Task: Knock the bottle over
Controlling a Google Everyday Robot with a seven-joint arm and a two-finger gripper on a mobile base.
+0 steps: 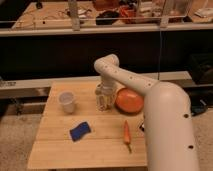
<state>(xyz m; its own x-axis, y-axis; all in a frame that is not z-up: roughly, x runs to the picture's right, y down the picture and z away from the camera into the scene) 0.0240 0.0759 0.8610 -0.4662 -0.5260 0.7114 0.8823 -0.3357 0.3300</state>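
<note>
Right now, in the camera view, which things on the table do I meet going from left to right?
Cup → blue sponge → bottle, with the gripper at it → carrot → orange bowl.

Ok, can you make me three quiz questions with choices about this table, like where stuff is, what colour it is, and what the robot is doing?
1. Where is the slim clear plastic bottle?
A. between the white plastic cup and the orange round bowl
B. on the floor
C. inside the cup

2. What colour is the small sponge?
A. green
B. blue
C. pink

3. How is the bottle standing?
A. lying flat
B. upside down
C. upright

Answers:
1. A, cup to one side of it and bowl to the other on the wooden table.
2. B, it looks blue.
3. C, it stands upright, with the claw beside it.
</note>
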